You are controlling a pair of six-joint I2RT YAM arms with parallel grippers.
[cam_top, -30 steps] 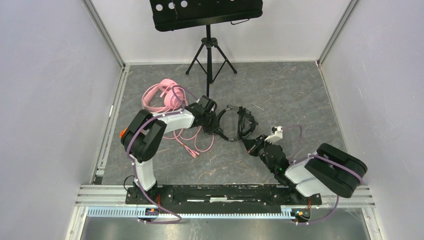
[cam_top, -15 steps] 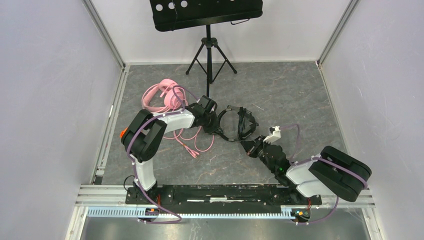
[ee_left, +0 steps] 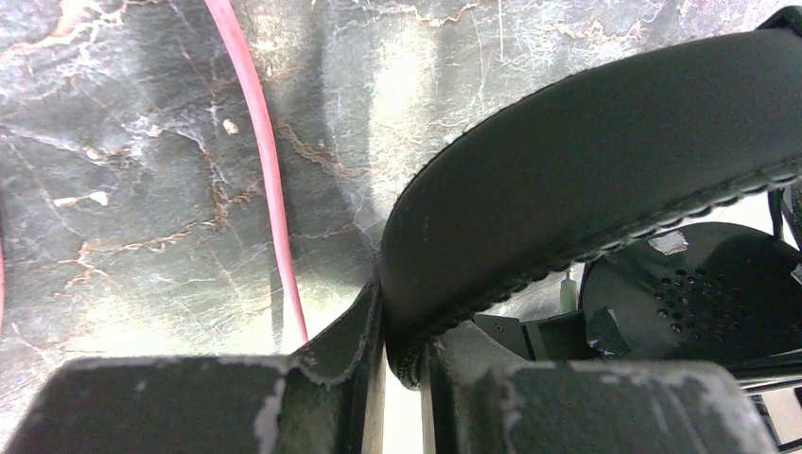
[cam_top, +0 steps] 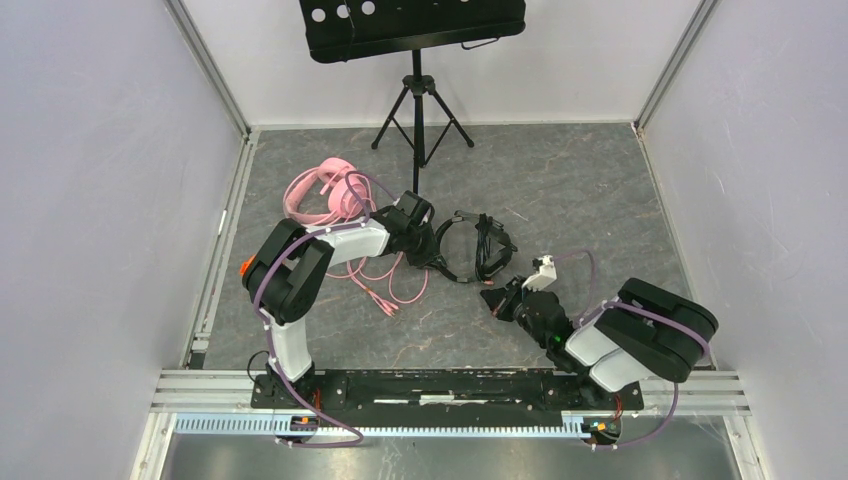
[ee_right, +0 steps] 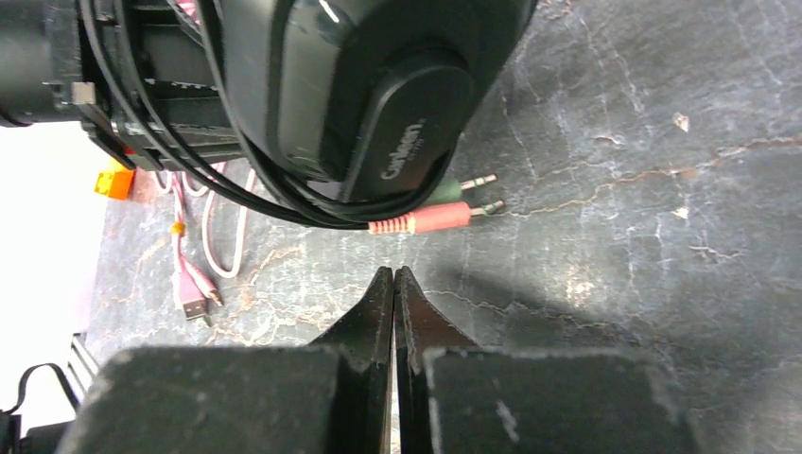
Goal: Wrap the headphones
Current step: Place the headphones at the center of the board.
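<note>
The black headphones [cam_top: 480, 243] lie mid-floor with their thin black cable wound around the cups [ee_right: 359, 85]; the two jack plugs [ee_right: 444, 213] stick out beside a cup. My left gripper [cam_top: 432, 250] is shut on the black headband [ee_left: 567, 180]. My right gripper [cam_top: 497, 298] is shut and empty, its tips [ee_right: 393, 279] just short of the plugs, apart from them. The pink headphones [cam_top: 325, 195] lie at the back left, their long pink cable [cam_top: 395, 285] looped on the floor and running under my left arm; a stretch of it shows in the left wrist view [ee_left: 265, 161].
A black tripod music stand [cam_top: 418, 70] stands at the back centre. The pink cable's USB and jack plugs [ee_right: 194, 288] lie left of my right gripper. White walls close in the grey stone-pattern floor [cam_top: 580, 190].
My right gripper has pulled back toward the near side and slightly left, away from the black headphones. The left arm and the headphones have stayed still.
</note>
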